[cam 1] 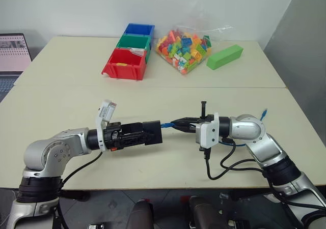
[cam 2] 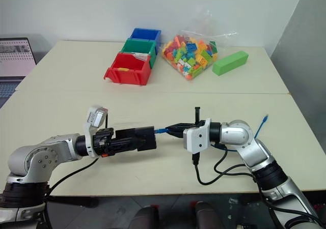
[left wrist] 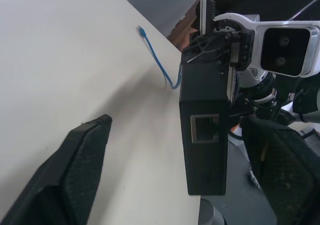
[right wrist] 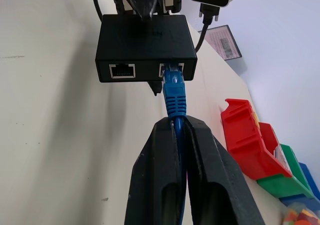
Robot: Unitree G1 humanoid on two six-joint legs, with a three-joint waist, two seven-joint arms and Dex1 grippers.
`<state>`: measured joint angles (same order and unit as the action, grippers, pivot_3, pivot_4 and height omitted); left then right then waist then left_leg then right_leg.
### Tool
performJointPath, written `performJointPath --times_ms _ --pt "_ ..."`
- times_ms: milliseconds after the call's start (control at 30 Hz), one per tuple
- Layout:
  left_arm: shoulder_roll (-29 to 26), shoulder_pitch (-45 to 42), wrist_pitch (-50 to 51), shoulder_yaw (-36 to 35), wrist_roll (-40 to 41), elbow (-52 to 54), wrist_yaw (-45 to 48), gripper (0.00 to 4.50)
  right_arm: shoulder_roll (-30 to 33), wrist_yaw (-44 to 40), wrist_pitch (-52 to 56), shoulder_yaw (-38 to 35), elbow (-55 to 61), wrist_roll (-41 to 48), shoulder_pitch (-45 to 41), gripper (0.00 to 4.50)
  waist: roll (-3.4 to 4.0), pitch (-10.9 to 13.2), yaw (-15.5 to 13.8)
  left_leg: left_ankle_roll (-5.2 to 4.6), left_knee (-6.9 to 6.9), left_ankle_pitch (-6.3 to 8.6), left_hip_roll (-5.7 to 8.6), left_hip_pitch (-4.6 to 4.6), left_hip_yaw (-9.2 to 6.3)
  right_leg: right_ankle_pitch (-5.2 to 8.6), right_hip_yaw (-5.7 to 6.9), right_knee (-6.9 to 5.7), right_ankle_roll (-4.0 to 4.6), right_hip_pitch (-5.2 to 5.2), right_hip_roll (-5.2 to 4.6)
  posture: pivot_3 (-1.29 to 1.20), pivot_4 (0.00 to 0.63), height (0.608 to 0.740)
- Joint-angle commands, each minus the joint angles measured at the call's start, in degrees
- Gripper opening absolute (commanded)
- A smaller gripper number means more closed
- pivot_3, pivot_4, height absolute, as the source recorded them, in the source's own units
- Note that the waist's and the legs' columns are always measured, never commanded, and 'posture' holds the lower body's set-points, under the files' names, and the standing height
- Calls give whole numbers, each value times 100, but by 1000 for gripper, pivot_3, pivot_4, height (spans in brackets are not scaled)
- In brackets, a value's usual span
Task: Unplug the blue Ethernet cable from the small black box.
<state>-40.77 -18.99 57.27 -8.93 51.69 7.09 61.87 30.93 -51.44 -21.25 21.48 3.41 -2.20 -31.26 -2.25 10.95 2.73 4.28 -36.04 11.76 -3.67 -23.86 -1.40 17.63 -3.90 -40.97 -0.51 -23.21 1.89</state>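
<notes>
Above the cream table [cam 1: 61, 102], at our left, our left gripper [cam 1: 153, 132] is closing on the small black box [cam 1: 152, 132] in mid-air between its spread fingers [left wrist: 75, 170]. The blue Ethernet cable [right wrist: 174, 92] is plugged into one of the box's two ports. To the right, our right gripper [cam 1: 178, 123] is pinched tight on the cable just behind the plug — its free end [cam 1: 264, 112] rises past the right arm. Red, green and blue bins [cam 1: 125, 64] stand far back.
</notes>
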Motion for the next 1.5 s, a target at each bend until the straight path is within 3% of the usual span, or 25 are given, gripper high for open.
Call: performJointPath --times_ms 33,367,467,533,700,867,1000,1133,1500 --pt "70 -90 -5 12 144 111 54 3274 -26 -19 -59 -95 335 23 -54 0 0 0 2 0 0 0 0 0 0 0 0 0 0 0 0 0 150 740" --pt "132 -36 -88 174 35 107 125 1204 -53 -33 -69 -74 387 -29 -65 0 0 0 0 0 0 0 0 0 0 0 -1 0 0 0 0 0 150 740" --pt "132 -20 -121 193 -7 86 151 810 -44 -70 -53 -45 406 -50 -70 0 0 0 -1 0 -1 0 0 0 0 0 -1 0 0 0 0 0 150 740" --pt "117 5 -151 206 -46 80 176 808 -3 -134 -76 0 442 -83 -50 0 0 0 0 0 0 0 0 0 -1 0 -1 0 0 0 0 0 150 740" --pt "-4 21 -265 292 -187 55 384 801 213 -509 439 -12 866 197 82 1244 0 0 -6 0 0 0 1 -1 -1 0 0 0 1 0 0 0 150 740" --pt "-224 -38 -758 497 -552 -60 826 801 567 -954 2498 -220 1921 1346 217 2451 0 0 -10 0 0 0 0 0 -3 0 -1 0 1 1 0 0 150 740" --pt "-371 -32 -1385 727 -952 -72 1285 801 300 -451 4714 -649 2310 2775 30 2522 0 0 -6 0 0 0 -1 1 -3 0 -4 -1 1 1 0 0 150 740" --pt "-401 -44 -1749 787 -1106 9 1576 801 -129 -117 5956 -774 2025 3460 -152 2522 0 0 -5 0 -1 0 -1 0 -4 1 -5 -1 0 1 0 0 150 740" --pt "-436 60 -1996 645 -1144 82 1623 801 -646 -78 6929 -745 1479 3964 -170 2522 1 1 12 -1 0 1 0 -4 -2 12 -1 2 -19 -2 1 0 150 740"
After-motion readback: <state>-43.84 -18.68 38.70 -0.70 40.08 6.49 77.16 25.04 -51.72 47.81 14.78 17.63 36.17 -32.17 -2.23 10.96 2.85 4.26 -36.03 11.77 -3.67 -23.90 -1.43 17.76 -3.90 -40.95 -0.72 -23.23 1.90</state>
